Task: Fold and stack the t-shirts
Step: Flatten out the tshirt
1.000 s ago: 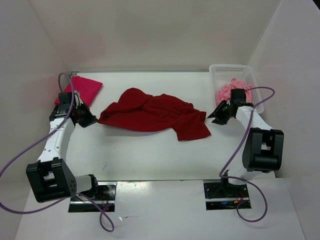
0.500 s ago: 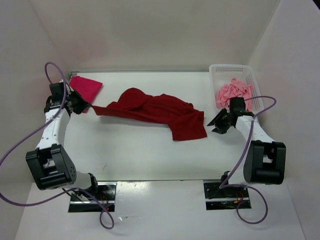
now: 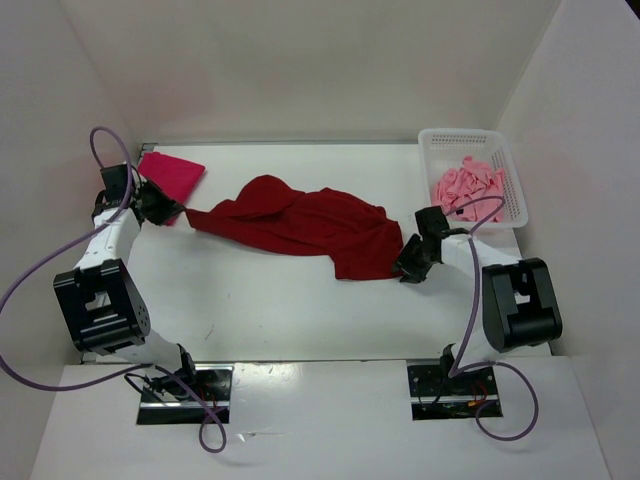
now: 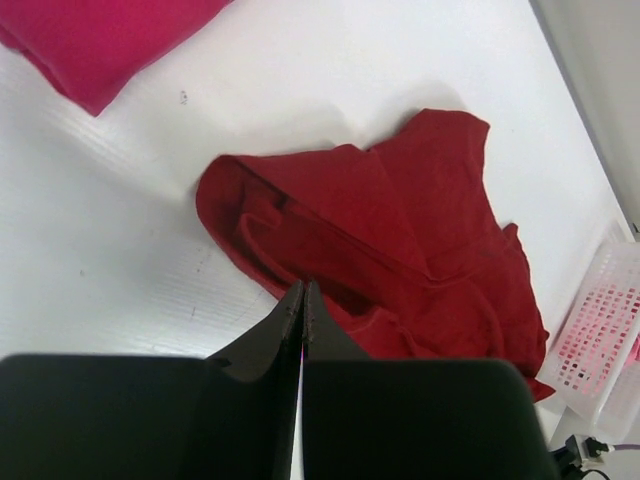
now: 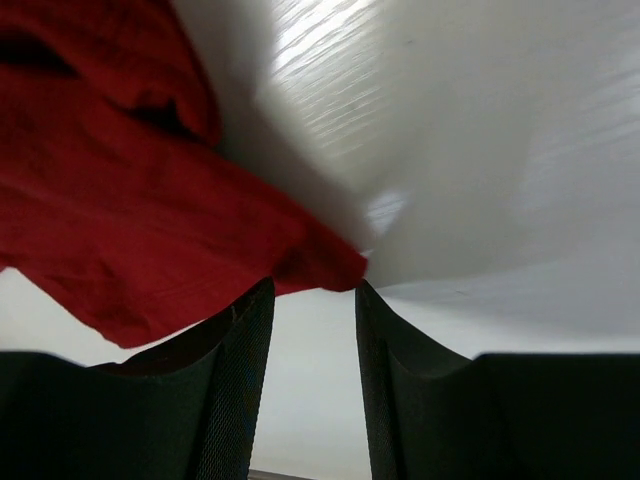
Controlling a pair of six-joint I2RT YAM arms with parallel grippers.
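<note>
At the left jaws: clenched tip to tip on the left edge of the dark red t-shirt (image 3: 300, 225). Cloth stretched away from the tips in a narrow tongue, then spread crumpled over the worktop (image 3: 280, 310) ahead of them.

At the right jaws: released, fingers (image 5: 235, 380) parted, nothing clamped. Lower right corner of the dark red t-shirt just ahead of the gap, its point about level with the fingertips. Contact with either finger not determinable from the wrist view.

Between the two sets of jaws: the dark red t-shirt, unfolded, lying on the worktop.

Close beside the left jaws, on their far side: crimson-magenta t-shirt (image 3: 172, 175), folded flat, separate from the dark red one.

Beyond the right jaws, on the side away from the dark red t-shirt: light pink t-shirt (image 3: 468, 187), bunched inside the white basket (image 3: 455, 138).
</note>
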